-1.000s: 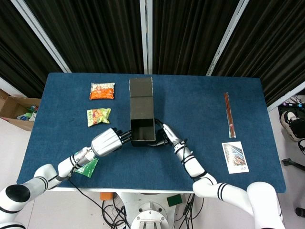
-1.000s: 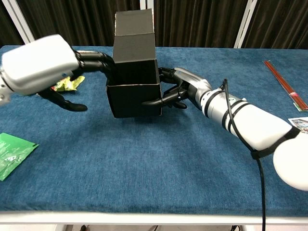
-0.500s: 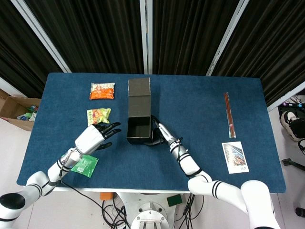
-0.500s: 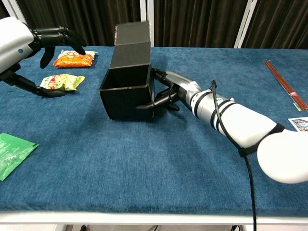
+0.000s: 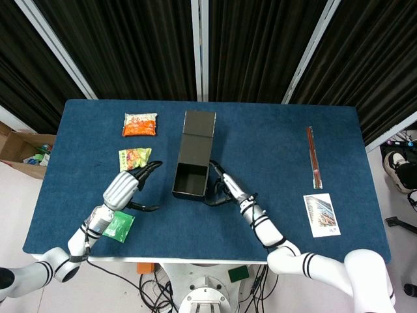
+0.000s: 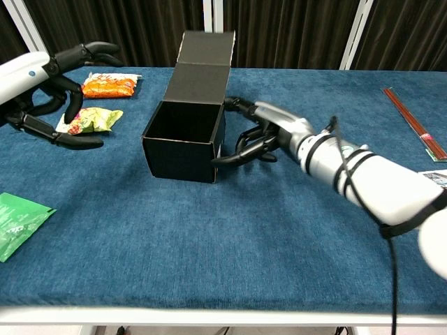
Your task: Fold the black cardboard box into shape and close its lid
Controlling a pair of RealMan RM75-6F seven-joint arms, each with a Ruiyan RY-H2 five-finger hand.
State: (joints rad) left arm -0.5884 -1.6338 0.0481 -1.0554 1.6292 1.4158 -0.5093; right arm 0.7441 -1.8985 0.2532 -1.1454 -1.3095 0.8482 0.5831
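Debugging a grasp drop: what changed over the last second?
The left hand let go of the black box and pulled back left, fingers spread. The box rotated slightly, its lid now leaning right. The right hand stayed against the box's right wall. Snack packets, chopsticks and card unmoved.

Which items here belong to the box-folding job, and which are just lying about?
Job:
black cardboard box, lid up
right hand, touching the box
left hand, off the box

Lying about:
orange snack packet
yellow-green packet
green packet
chopsticks
card

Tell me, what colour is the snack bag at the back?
Orange snack bag, clearest in the head view.
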